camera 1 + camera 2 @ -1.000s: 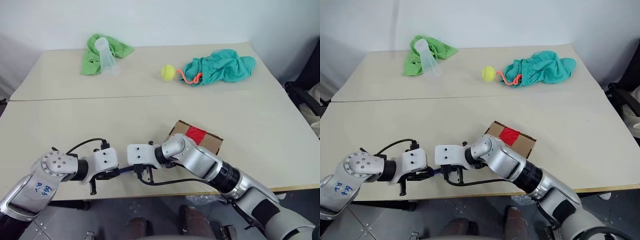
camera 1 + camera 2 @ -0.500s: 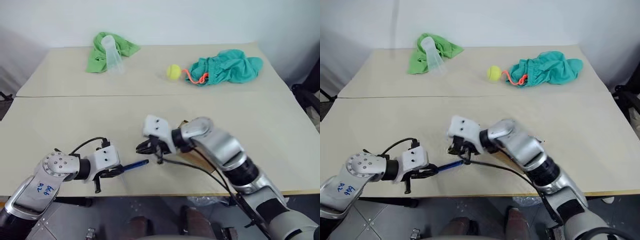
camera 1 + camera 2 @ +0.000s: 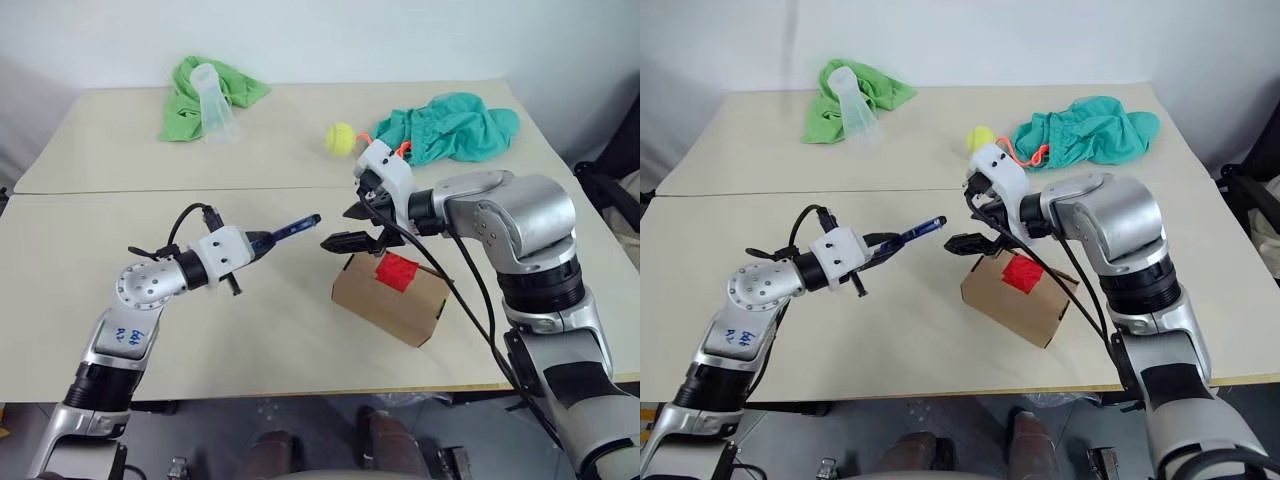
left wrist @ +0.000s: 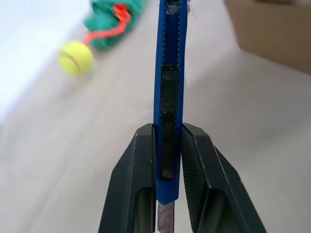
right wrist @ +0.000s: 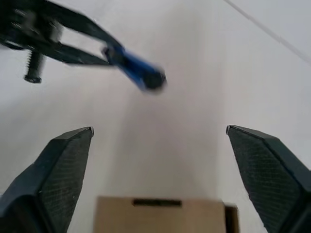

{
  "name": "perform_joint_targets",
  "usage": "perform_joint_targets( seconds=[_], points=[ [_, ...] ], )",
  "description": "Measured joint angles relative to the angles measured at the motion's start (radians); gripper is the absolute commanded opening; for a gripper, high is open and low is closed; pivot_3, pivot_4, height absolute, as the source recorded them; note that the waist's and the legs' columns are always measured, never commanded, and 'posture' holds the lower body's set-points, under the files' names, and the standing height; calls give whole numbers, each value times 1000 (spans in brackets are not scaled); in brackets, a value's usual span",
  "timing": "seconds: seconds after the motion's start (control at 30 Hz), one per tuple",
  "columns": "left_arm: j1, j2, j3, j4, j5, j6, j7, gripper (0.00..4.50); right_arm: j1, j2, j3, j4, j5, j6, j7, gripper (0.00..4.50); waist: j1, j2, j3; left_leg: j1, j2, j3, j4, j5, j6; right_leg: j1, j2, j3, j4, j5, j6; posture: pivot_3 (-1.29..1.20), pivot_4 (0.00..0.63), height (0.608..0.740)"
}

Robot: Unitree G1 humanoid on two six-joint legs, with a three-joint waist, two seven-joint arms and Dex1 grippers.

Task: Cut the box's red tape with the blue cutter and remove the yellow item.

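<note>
Teal cloth (image 3: 450,127) beside tennis ball (image 3: 339,138), behind box (image 3: 390,298).

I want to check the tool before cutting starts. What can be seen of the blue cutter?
The blue cutter is a slim, dark blue plastic-looking utility knife with a ridged black slider along its middle. The left gripper clamps its blade end between both black fingers. It is held above the table, touching nothing else, blade tip back toward the left gripper's palm.

L arm reaches fwd toward 2 o'clock, wrist about level, left gripper (image 4: 167,160) clamped on the slim dark blue pen-like cutter (image 3: 285,233). R arm bent across toward 10 o'clock, right gripper (image 5: 158,160) angled down, fingers (image 5: 63,167) spread wide, holding nothing.
</note>
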Motion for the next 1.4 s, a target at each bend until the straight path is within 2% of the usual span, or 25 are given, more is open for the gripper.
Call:
perform_joint_targets(
  seconds=[0.07, 0.23, 0.73, 0.87, 1.13, 1.2, 1.4],
  points=[
    [-21, -22, -15, 27, 32, -62, 28, 410, -41, 34, -34, 38, 11, 37, -35, 4500, -4, 0, 0, -1, 0, 0, 0, 0, 1, 0, -3, -8, -1, 0, 0, 0, 150, 740],
    [-41, -55, -48, 61, 69, -154, 45, 410, -87, 67, -105, 98, 40, 63, -88, 4500, -4, -1, 0, -1, 0, -1, 1, 0, 1, 1, -3, -12, -1, 0, 0, 0, 150, 740],
    [-47, -81, -52, 83, 68, -162, 54, 410, -82, 79, -74, 148, 80, 12, -104, 4500, -6, -1, 0, -1, 1, 0, 1, 0, 1, 1, -3, -12, -1, 0, 1, 0, 150, 740],
    [-47, -84, -52, 82, 67, -155, 55, 410, -81, 82, -72, 179, 89, -11, -98, 3599, -6, -1, 0, -1, 1, 0, 1, 0, 1, 1, -3, -12, -1, 0, 1, 0, 150, 740],
    [-47, -86, -52, 81, 66, -137, 60, 410, -79, 76, -45, 211, 96, -37, -69, 767, -6, -1, 0, -1, 1, 0, 1, 0, 1, 1, -3, -12, -1, 0, 1, 0, 150, 740],
    [-47, -86, -52, 82, 67, -125, 60, 410, -79, 75, -40, 209, 116, -42, -48, 174, -6, -1, 0, -1, 1, 0, 1, 0, 1, 1, -3, -12, -1, 0, 1, 0, 150, 740],
    [-51, -111, -52, 79, 61, -94, 60, 410, -79, 60, -34, 210, 122, -54, -37, 148, -5, -1, 0, -1, 1, -1, 2, 0, 1, 2, -3, -12, -1, 0, 1, 0, 150, 740]
  ],
)
